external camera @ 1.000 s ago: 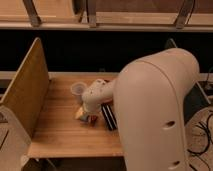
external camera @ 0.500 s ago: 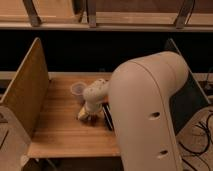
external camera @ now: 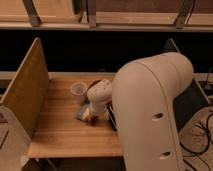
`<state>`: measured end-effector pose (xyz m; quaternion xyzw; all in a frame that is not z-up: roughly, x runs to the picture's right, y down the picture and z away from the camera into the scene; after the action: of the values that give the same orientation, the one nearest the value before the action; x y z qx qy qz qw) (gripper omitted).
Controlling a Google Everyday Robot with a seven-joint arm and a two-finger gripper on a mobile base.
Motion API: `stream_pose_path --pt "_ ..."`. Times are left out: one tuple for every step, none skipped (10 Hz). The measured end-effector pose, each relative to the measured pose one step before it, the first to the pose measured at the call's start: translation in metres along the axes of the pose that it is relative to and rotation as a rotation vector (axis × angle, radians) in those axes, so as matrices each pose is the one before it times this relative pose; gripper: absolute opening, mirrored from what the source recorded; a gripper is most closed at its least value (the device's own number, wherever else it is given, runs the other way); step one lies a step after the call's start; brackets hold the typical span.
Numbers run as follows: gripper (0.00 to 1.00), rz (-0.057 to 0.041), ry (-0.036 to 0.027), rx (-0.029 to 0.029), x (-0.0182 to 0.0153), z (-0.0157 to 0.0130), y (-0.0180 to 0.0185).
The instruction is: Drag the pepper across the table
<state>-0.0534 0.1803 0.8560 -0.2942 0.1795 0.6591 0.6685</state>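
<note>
Background: dark shelving with pale rails was seen behind the table (external camera: 55, 135), and cables (external camera: 200, 136) were seen on the floor at the 3 o'clock side.
Surface: a light plank top was bounded by a tan side board (external camera: 27, 95) at 9 o'clock and a dark board (external camera: 171, 48) at 2 o'clock.
Arm: much of the right half of the view was filled by the pale arm shell (external camera: 150, 110), with the rounded wrist (external camera: 100, 94) reached out toward 9 o'clock.
Gripper: the gripper (external camera: 99, 116) was held low over the middle of the table, just under the wrist; its state could not be told, since it was masked by the wrist.
Pepper: the pepper (external camera: 90, 119) lay near the table's centre, right at the gripper, with the blue pad (external camera: 82, 113) just beside it at 10 o'clock.
Cup: a clear cup (external camera: 78, 90) stood upright at 12 o'clock from the pad, apart from it.
Change: over the last second the arm shell was shifted slightly toward 9 o'clock, while the pepper was left in much the same spot (any slide was too small to be made out).
Meaning: the drag was judged to be not yet begun, with most of the table yet to be crossed.
Writing: no brand, label or lettering could be read anywhere.
</note>
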Motion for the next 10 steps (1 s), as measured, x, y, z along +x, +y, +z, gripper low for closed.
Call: stream_pose_path --pt "0.8 0.01054 0.00301 -0.0014 -0.00016 0.00189 -0.00281" --pt "0.8 0.01086 0.0022 0.00071 -0.00105 0.00184 -0.0035" --pt "0.8 0.00611 0.0012 0.0051 -0.00103 0.00055 -0.00371" --pt "0.8 0.00959 -0.00002 0.00777 -0.00118 -0.00043 -0.00424" --pt "0.8 0.01408 -0.00218 0.01117 -0.00198 -0.00154 -0.00567" --pt "0.8 0.016 -0.00098 0.01674 -0.00173 -0.00204 -0.00694" --pt "0.8 0.00817 0.00011 0.01264 -0.001 -0.00074 -0.0041" --pt "0.8 0.00644 0.00288 0.00849 -0.00011 0.00054 -0.0022" --pt "0.8 0.00247 0.00981 0.00945 0.00118 0.00334 -0.00083" --pt "0.79 -0.00054 0.00529 0.00097 0.00019 0.00262 0.00199"
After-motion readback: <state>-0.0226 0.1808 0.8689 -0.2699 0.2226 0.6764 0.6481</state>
